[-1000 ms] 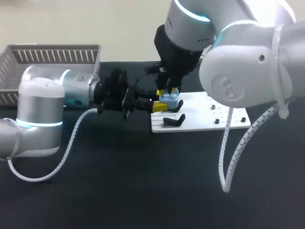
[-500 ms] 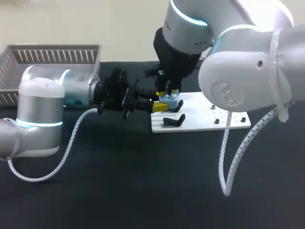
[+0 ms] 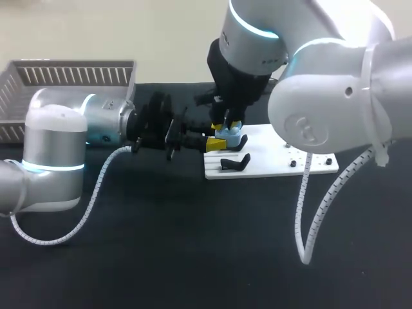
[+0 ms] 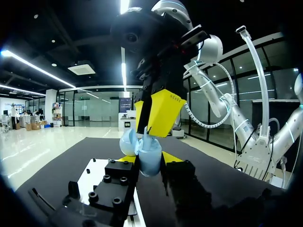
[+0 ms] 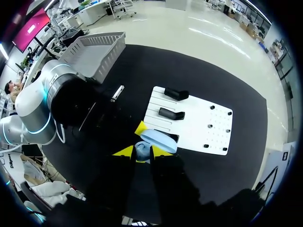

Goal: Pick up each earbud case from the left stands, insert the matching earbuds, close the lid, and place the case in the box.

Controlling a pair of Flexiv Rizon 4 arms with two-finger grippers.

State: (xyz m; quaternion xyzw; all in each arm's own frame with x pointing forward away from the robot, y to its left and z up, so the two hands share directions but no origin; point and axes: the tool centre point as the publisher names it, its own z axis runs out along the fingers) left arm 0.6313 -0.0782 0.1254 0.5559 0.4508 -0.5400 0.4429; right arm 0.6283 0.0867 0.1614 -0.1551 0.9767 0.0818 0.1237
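Observation:
My left gripper [image 3: 214, 143] reaches in level from the left and is shut on a light blue earbud case [image 3: 230, 136], held just above the white stand board [image 3: 290, 151]. In the left wrist view the case [image 4: 150, 156] sits between my yellow tips with its lid [image 4: 128, 142] open to one side. My right gripper [image 3: 226, 125] comes straight down onto the case. Its yellow fingers [image 4: 161, 111] stand close together at the case's mouth. In the right wrist view they pinch a small light blue earbud [image 5: 141, 150] beside the lid [image 5: 157, 138].
Three black stands [image 3: 235, 163] remain on the white board, which has small black pegs at its right half. A grey slatted box [image 3: 71, 74] stands at the back left. The right arm's white cable [image 3: 309, 212] hangs over the black table.
The right arm's upper links have shifted slightly. Both grippers and the case stay where they were.

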